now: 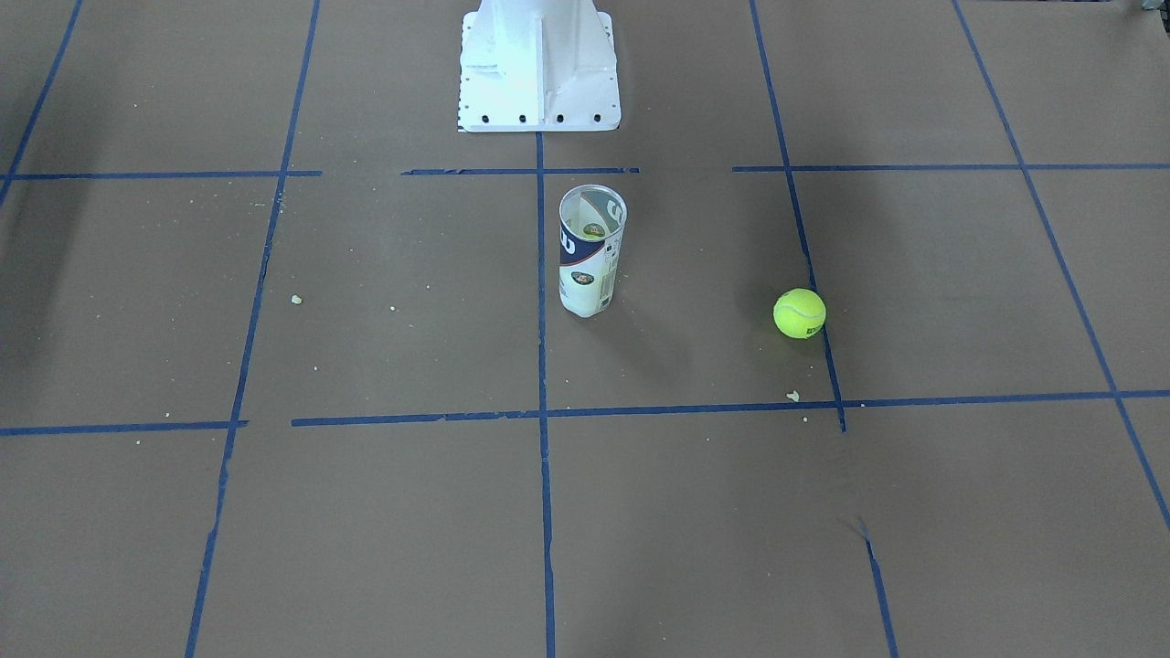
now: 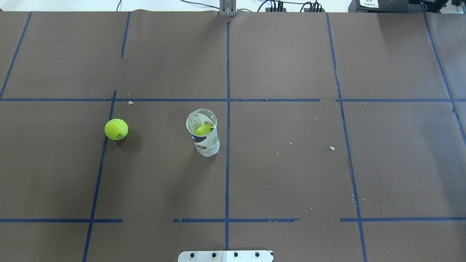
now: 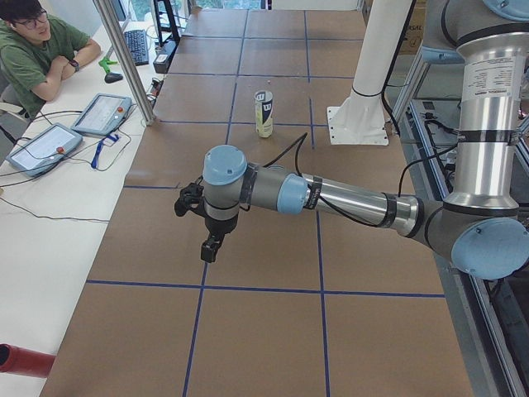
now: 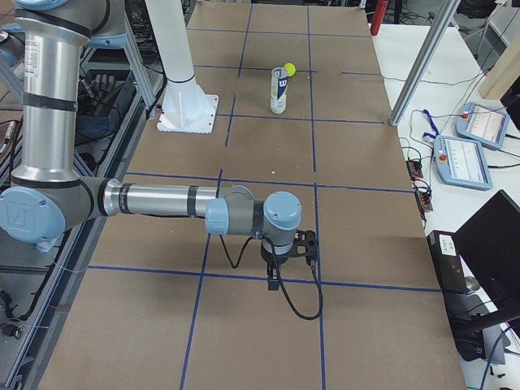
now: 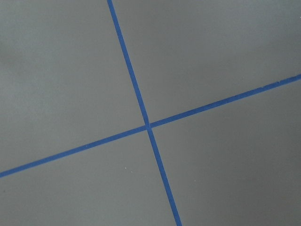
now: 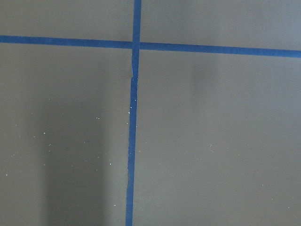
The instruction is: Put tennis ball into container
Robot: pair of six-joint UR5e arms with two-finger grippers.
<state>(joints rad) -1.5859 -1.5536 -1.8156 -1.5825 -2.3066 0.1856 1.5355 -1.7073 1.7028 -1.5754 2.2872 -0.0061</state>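
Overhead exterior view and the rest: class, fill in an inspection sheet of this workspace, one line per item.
Surface: table covered in brown paper, blue tape grid.
Job's things: tennis ball lies on the table, to the robot's left of the upright, open container, apart from it.
Clutter: pale crumbs scattered.
Grippers: left gripper and right gripper hang over bare table; open or shut cannot be told.
Cables: cable loops from the right wrist; more cables at the table's far edge.
Surroundings: seated operator, pendants, white robot base.
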